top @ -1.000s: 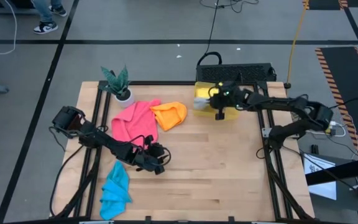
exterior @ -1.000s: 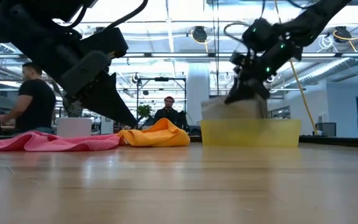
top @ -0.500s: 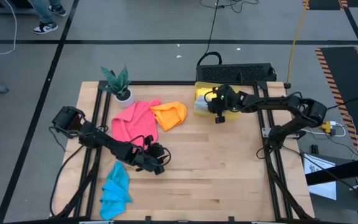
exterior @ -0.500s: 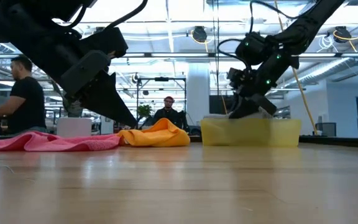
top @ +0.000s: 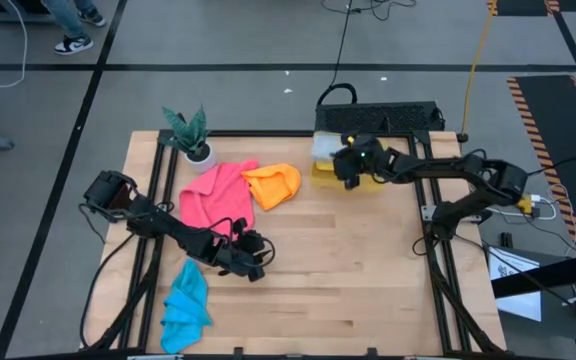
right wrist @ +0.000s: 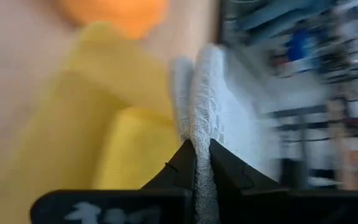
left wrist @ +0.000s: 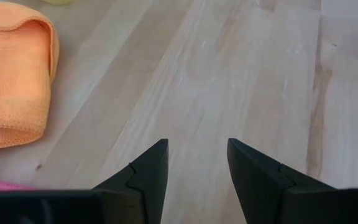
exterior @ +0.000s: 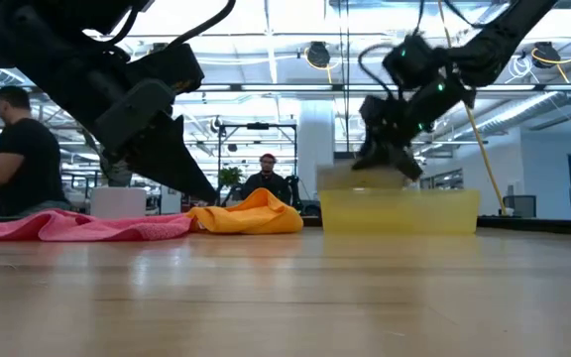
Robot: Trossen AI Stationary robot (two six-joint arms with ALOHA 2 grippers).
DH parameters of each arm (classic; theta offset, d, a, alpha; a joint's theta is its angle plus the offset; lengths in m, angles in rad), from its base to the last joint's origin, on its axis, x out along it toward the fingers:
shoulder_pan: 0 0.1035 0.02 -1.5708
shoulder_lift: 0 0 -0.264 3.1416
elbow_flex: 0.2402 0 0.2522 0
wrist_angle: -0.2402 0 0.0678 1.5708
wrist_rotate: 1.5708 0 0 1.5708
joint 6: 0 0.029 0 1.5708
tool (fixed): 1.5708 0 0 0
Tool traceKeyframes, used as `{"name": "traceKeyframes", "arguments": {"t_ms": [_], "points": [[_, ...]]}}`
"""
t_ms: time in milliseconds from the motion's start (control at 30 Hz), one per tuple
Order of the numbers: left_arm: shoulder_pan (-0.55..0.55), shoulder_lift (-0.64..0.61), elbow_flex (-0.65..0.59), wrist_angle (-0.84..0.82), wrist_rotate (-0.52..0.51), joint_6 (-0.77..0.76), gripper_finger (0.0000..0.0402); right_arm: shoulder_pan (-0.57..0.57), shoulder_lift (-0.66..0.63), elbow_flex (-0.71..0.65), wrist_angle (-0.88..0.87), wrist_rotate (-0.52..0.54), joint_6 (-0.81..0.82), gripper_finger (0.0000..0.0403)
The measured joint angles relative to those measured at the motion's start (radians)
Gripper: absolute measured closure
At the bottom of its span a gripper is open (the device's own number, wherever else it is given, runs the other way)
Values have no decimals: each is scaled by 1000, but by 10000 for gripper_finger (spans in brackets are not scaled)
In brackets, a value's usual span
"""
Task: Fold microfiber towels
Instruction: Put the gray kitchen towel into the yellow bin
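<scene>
My right gripper point(top: 347, 167) is over the translucent yellow bin point(top: 371, 186) at the far right, shut on a grey towel point(top: 321, 149). The towel shows just above the bin's rim in the low view point(exterior: 351, 178). A pink towel point(top: 213, 195) and an orange towel point(top: 274, 185) lie crumpled on the table at the far left. A bright blue towel point(top: 185, 301) lies near the front left. My left gripper point(top: 258, 264) is open over bare wood beside the pink towel's near edge, and nothing is between its fingers point(left wrist: 197, 163). My right gripper pinches the grey towel between its two fingers at a bunched edge point(right wrist: 201, 134), where more than one layer shows. The fingers slant down from the table's right side. The towel hangs over the bin's far left part point(exterior: 351, 178); whether it touches the bin, I cannot tell.
A small potted plant point(top: 190, 137) stands at the far left corner. A black wire rack point(top: 380, 113) sits behind the bin at the far edge. Bare wood stretches across the middle and near right of the table point(top: 348, 270). People sit in the room beyond point(exterior: 16, 149).
My right gripper has rolled its wrist above the bin and shifted a little toward the far edge, staying shut. The grey towel has swung with it, dipping toward the bin and ending by the bin's far left corner.
</scene>
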Motion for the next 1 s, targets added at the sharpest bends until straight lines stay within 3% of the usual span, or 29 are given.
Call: {"name": "traceKeyframes", "arguments": {"t_ms": [300,600,1000], "points": [[-1,0,0,1,1,3,234,-2,69,-14,-147,-104,93,388],[0,0,0,1,2,3,234,-2,69,-14,-145,-203,113,388],[0,0,0,1,4,2,234,-2,69,-14,-164,-209,197,387]]}}
